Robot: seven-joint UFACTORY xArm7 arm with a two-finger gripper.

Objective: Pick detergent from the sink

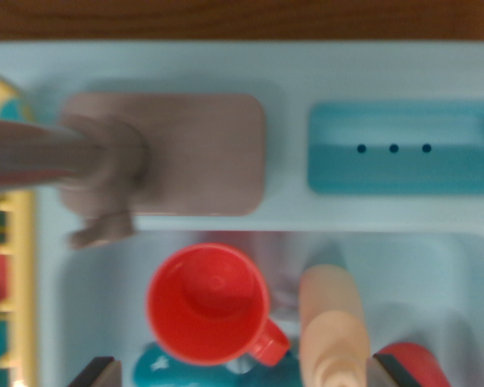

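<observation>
One bottle: peach plastic detergent bottle (332, 326) lies in the pale blue toy sink (436, 274), just beside the red plastic cup (208, 302).
Claw: claw (242, 375) is wide apart, holding nothing.
Good grab: straddle only the bottle, not the cup handle.

Heads up, you only get the hand's (240, 372) two dark fingertips (97, 372) poking in at the bottom edge, so you can't tell its spread. The detergent bottle (332, 326) is cut off there too. The faucet (40, 153) is pure blur, and the teal thing (165, 367) under the red cup (210, 302) is mostly hidden.
</observation>
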